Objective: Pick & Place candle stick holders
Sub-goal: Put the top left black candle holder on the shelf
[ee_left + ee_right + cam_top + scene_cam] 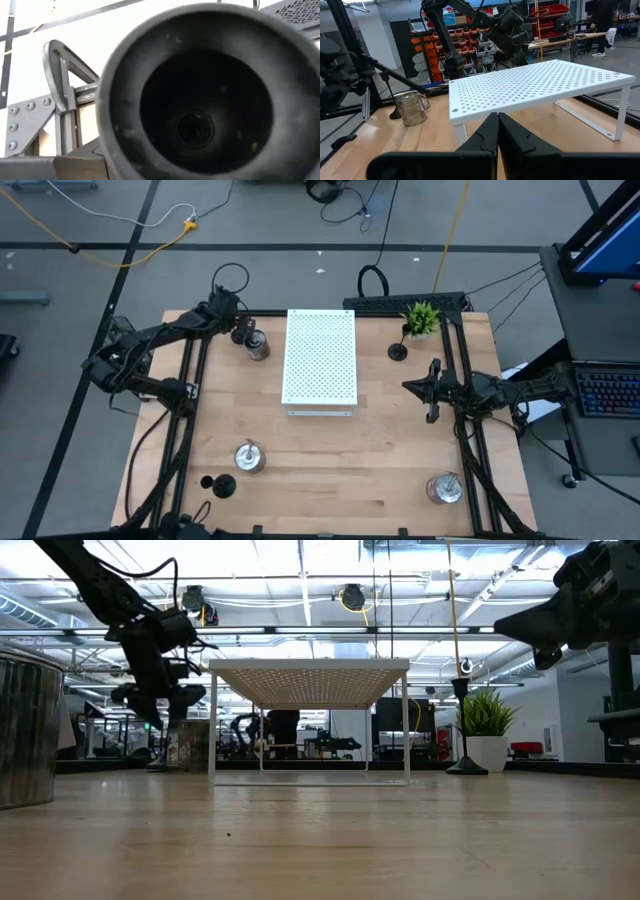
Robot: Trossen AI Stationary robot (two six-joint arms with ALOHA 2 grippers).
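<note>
My left gripper [240, 330] is at the table's far left, beside the white board's left edge, and is open around the top of a black candle stick holder [200, 100] that stands on the table. The holder's hollow round cup fills the left wrist view. A silver holder [258, 348] stands just below and beside it. My right gripper [433, 390] is shut and empty at the right, level with the board's near end. Another black holder [398, 350] stands by the green plant [421, 318]. Two silver holders [248, 457] [444, 488] and a black one [218, 485] stand near the front edge. My left gripper is open around the black holder, which stands on the table. The open top of its cup [195, 125] faces the wrist camera and hides the fingers.
The white perforated board [320, 358] stands on legs in the middle of the table's far half. The potted plant is at the far right. Bare wood [340, 470] lies between the front holders.
</note>
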